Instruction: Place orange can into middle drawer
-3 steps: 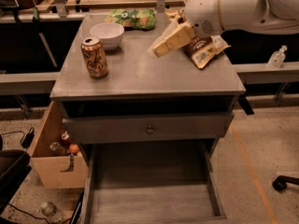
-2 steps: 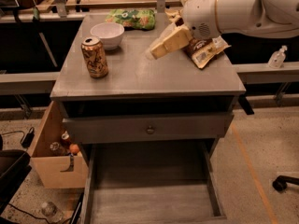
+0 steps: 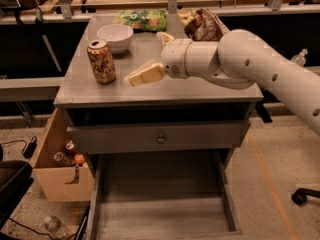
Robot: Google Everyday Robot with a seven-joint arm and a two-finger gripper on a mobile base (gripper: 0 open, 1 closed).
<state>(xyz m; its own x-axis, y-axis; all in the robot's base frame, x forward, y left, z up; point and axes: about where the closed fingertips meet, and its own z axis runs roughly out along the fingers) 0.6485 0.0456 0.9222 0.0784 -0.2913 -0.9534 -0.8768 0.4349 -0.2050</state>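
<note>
The orange can [image 3: 101, 61] stands upright on the grey cabinet top [image 3: 200, 91], near its left side, in front of the white bowl [image 3: 115, 36]. My gripper [image 3: 145, 57] hovers over the middle of the top, just right of the can, not touching it. Its pale fingers [image 3: 142, 75] are spread and hold nothing. The middle drawer [image 3: 160, 209] is pulled out at the bottom of the view, and its plank bottom is bare. Above it is the closed drawer front with a small round knob [image 3: 160, 139].
A green snack bag [image 3: 140, 20] and a brown snack bag [image 3: 202, 26] lie at the back of the top. A cardboard box [image 3: 55, 176] with bottles stands on the floor at the left. A chair caster [image 3: 301, 196] is at the right.
My arm has swung left and down across the cabinet top. The gripper is now close to the right side of the orange can. The can has not moved.
</note>
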